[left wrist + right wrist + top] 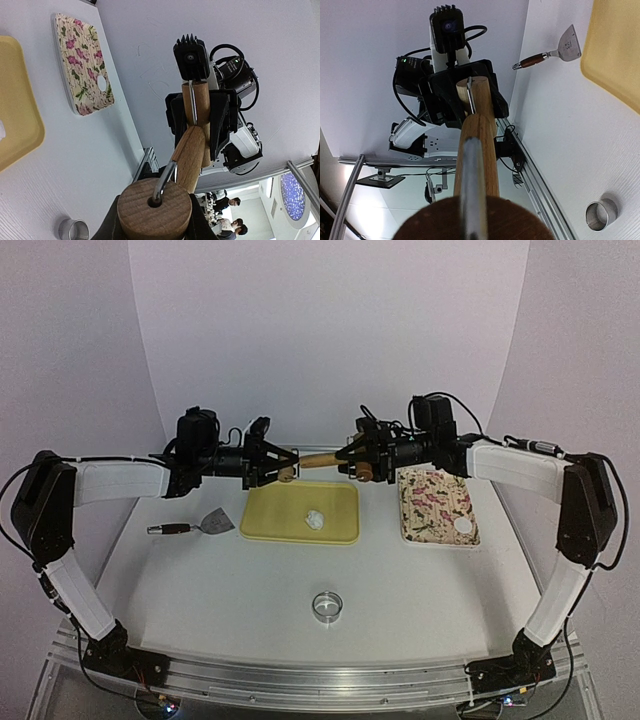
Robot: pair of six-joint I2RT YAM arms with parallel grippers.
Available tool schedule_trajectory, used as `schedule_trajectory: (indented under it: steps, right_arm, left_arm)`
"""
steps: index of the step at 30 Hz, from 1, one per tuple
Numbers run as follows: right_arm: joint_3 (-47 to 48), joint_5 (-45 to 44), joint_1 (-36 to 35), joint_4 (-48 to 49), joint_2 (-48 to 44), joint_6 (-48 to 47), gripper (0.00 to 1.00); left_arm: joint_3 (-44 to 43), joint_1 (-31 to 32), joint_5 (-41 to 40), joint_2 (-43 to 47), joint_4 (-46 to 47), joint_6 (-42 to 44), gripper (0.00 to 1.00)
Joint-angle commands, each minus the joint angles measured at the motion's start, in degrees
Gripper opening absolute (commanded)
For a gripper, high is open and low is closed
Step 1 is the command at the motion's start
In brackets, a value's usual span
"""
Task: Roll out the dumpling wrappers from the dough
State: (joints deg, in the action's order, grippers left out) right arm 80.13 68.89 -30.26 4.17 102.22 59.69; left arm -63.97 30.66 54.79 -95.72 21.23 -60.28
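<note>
A wooden rolling pin (318, 461) hangs level in the air over the far edge of the yellow tray (270, 520). My left gripper (284, 470) is shut on its left handle (155, 207). My right gripper (362, 466) is shut on its right handle (470, 222). A small white lump of dough (316, 519) lies on the yellow tray below and in front of the pin. One dumpling wrapper (463, 526), a small white disc, lies at the near right corner of the floral tray (430, 502); it also shows in the left wrist view (101, 83).
A shiny ring cutter (327, 605) stands on the table in front of the yellow tray. A metal scraper (200, 525) with a dark handle lies to the left of the tray. White walls close in at the back and sides.
</note>
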Motion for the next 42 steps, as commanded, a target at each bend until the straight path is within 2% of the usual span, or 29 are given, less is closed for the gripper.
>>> schedule_trajectory:
  steps: [1, 3, 5, 6, 8, 10, 12, 16, 20, 24, 27, 34, 42]
  right_arm:
    - [-0.7, -0.2, -0.5, 3.0, 0.2, -0.6, 0.13]
    - [-1.3, -2.0, -0.5, 2.9, 0.0, -0.7, 0.03]
    - [-2.0, -3.8, -0.5, 3.0, -0.3, -1.0, 0.0]
    - [-2.2, -5.0, -0.5, 2.9, -0.7, -1.4, 0.0]
    - [-2.7, -7.7, -0.4, 2.8, -1.6, -2.1, 0.0]
    - [-3.4, -10.7, -0.3, 2.5, -2.6, -2.5, 0.0]
    - [-3.8, -13.8, -0.2, -0.4, -3.4, -3.7, 0.0]
    - [-1.8, -23.0, -0.2, -14.7, -4.4, -10.6, 0.0]
    - [-1.4, -27.4, -0.2, -19.1, -3.9, -10.1, 0.0]
    - [-0.8, -29.2, -0.2, -20.1, -3.3, -7.3, 0.0]
    - [-0.2, -29.8, -0.2, -21.1, -2.8, -5.9, 0.0]
    - [3.1, -28.6, -0.7, -21.5, 0.5, -4.9, 0.0]
    - [6.1, -27.8, -1.0, -21.7, 4.3, -3.0, 0.0]
  left_arm:
    - [-3.1, 0.0, 2.5, -0.7, -2.4, 3.1, 0.0]
    - [-4.0, 0.0, 3.5, -0.9, -4.0, 4.8, 0.0]
    - [-5.2, 0.0, 3.8, -1.1, -7.7, 8.0, 0.04]
    - [-6.0, 0.0, 3.5, -1.1, -9.9, 9.7, 0.16]
    - [-7.6, -0.3, 1.2, -0.9, -15.0, 13.2, 0.53]
    - [-8.9, -0.8, -2.5, -0.6, -20.2, 17.0, 0.77]
    - [-9.3, -1.5, -6.0, 0.1, -24.1, 19.5, 0.84]
    - [-8.9, -3.4, -13.6, 2.1, -28.8, 21.7, 0.94]
    - [-9.8, -4.6, -26.2, 2.8, -35.9, 24.6, 0.96]
    - [-14.3, -4.8, -36.3, -3.1, -46.6, 27.5, 0.88]
    - [-16.6, -4.8, -39.4, -7.8, -50.1, 28.6, 0.82]
    - [-20.9, -5.1, -43.8, -16.4, -50.6, 30.6, 0.66]
    - [-26.3, -5.4, -48.2, -22.8, -52.9, 32.7, 0.56]
